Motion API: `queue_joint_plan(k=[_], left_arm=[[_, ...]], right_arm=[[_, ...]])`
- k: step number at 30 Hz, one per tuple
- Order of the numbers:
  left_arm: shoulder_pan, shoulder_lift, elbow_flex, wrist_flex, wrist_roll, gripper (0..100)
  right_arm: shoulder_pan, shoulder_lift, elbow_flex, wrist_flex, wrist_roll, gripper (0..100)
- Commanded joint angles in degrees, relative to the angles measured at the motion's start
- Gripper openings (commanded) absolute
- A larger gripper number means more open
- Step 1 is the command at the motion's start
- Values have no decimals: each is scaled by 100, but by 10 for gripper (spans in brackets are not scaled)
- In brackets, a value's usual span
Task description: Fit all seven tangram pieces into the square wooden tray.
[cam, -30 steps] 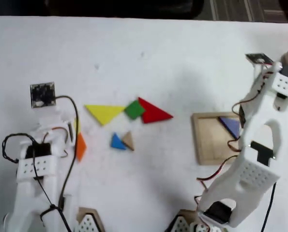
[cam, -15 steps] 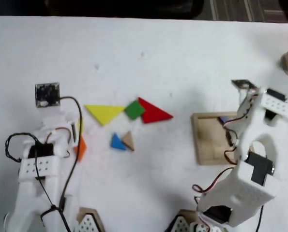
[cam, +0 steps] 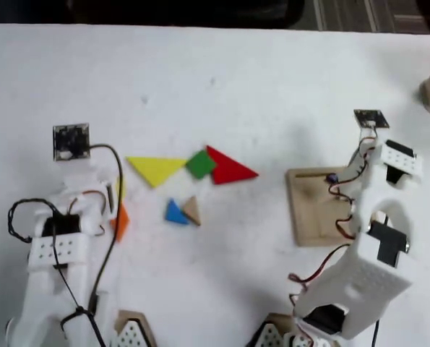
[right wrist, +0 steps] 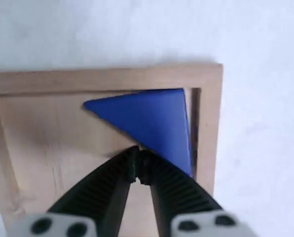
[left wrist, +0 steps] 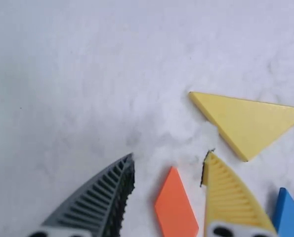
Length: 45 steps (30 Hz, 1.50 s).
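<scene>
Got the left tool [left wrist: 169, 158] gaping wide, empty, straddling the orange piece [left wrist: 175, 207] on the table [left wrist: 63, 74]. Got the right tool [right wrist: 137, 158] pinched shut on nothing over the wooden tray [right wrist: 208, 128], tips by the blue triangle [right wrist: 151, 118] inside. Slid over the tray since a second ago.

Seemingly a robotics lab bench: white table [cam: 236, 72], bare-wired printed left arm [cam: 52, 253] and right arm [cam: 366, 267].

Bare desk [cam: 269, 217] lies open between the tray [cam: 295, 210] and the red triangle [cam: 230, 169]. The right arm [cam: 366, 267] overhangs the tray's other side; a blue triangle [right wrist: 149, 118] fills one corner.
</scene>
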Motion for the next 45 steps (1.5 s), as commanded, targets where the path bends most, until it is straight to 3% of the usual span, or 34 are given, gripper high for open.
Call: queue_joint_plan(k=[1,10,18,25,32,38,45], left_arm=[[92,-31,-44,-158,-44,246],[84,-31,-44,-158,-44,246],[48,-31,-53,-167,-44,246],[-391,-31,-185,-123,0,246],[-743,4,-466,273,9,245],[-1033,4,-501,176,88,245],[-1666,13,-466,-211,941,245]], right_arm=[[136,-31,-571,365,-44,17],[4,-154,-1301,1719,0,17],[-646,-2026,-387,2404,-44,17],[-2123,-3714,1178,1903,-1081,17],[-3758,-3767,2092,760,-1978,18],[-4558,-3503,2215,136,-2075,18],[-6440,-3389,1688,-4,-2084,49]])
